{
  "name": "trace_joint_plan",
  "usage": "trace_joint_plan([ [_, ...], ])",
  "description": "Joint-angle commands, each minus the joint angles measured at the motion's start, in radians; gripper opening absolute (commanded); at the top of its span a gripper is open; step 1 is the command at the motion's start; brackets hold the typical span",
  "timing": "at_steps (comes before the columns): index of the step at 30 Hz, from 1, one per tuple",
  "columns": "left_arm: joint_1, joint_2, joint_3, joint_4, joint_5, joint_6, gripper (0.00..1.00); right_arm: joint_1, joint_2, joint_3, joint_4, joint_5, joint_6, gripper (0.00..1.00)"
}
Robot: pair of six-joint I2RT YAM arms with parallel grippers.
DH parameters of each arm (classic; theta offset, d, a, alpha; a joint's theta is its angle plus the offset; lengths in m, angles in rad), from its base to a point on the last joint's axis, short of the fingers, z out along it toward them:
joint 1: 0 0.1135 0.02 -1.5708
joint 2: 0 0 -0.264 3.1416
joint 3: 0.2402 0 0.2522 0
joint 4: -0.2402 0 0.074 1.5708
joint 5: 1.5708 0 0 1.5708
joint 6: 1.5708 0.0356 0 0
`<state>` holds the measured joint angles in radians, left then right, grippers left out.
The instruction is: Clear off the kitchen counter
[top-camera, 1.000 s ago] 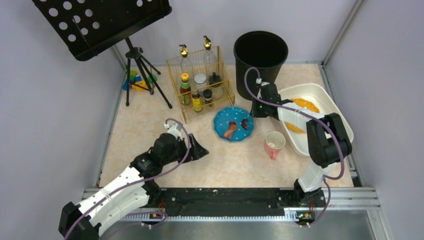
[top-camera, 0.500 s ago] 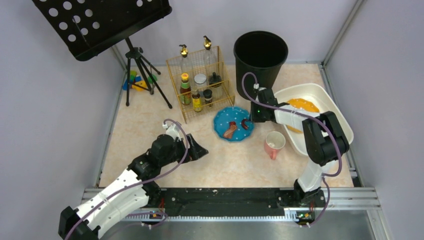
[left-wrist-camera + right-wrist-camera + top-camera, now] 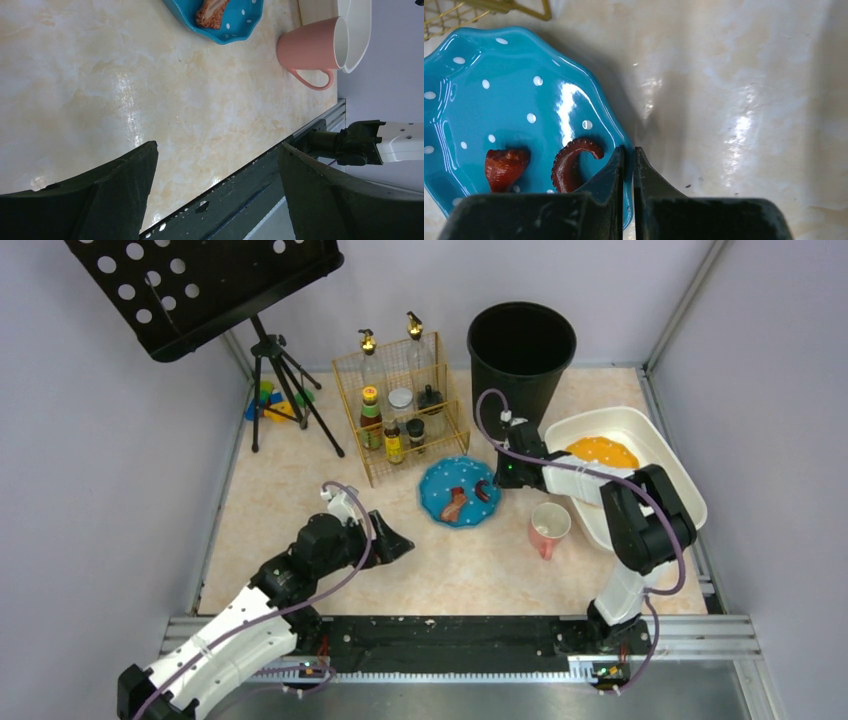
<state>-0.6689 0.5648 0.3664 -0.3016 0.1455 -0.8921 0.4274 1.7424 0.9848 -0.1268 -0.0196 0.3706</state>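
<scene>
Two things have just changed on your right side. The right gripper (image 3: 627, 150) has come down to the rim of the blue polka-dot plate (image 3: 499, 85). Its jaws, slightly parted a moment ago, are now pinched together on the plate's right rim. The plate has slid a touch leftward under that contact.

The plate sits on the kitchen counter (image 3: 280, 490), with reddish-brown food scraps (image 3: 569, 162) on it just inside the pinched rim. A pink mug (image 3: 549, 525) stands just to the plate's near right, and a black bucket (image 3: 521, 340) stands behind the plate. Your left gripper (image 3: 216, 146) hovers off the plate's near left, jaws wide and holding nothing.

The grip looks made. Keep the plate level, or the scraps may slide off. The mug is not yet cleared.
</scene>
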Motion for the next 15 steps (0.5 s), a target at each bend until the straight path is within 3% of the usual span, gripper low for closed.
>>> trace_joint_plan([
  [1, -0.003, -0.029, -0.007, 0.002, 0.004, -0.004, 0.94, 0.097, -0.021, -0.042, -0.057, -0.011, -0.011, 0.00],
  [15, -0.003, -0.103, -0.012, -0.151, -0.088, -0.043, 0.94, 0.289, -0.136, -0.183, -0.057, 0.044, 0.070, 0.00],
])
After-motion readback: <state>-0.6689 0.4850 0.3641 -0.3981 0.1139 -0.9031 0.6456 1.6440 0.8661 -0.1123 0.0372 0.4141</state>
